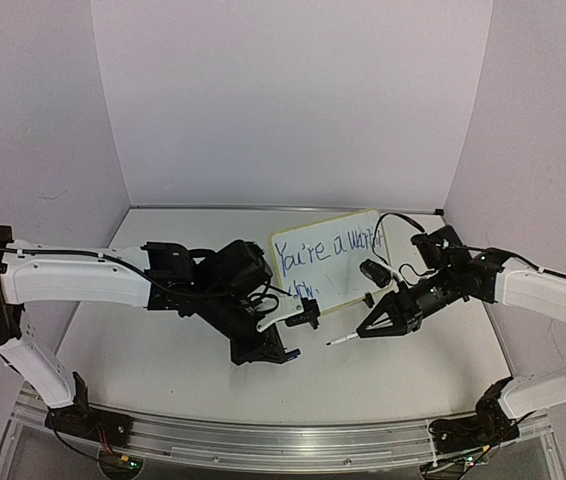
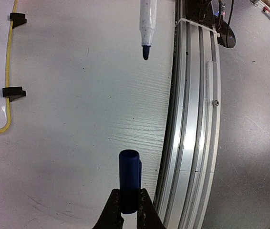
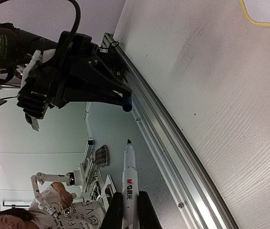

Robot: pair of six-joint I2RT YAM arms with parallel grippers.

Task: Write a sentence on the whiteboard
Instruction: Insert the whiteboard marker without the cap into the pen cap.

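Top external view: the whiteboard lies on the table. The sentence is written on it in blue, in two lines that start "You're a". The second line is very short and sits by the board's near left corner.

Just in front of the whiteboard's near edge, the right gripper is closed tight around a marker. The marker's bare tip points left, off the board.

Also in front of the whiteboard, a bit more to the left, the left gripper pinches a blue cap.

In the left wrist view, the cap's open end faces the marker's blue tip, with a gap between them. The whiteboard's yellow rim and two black clip feet show at the side there.
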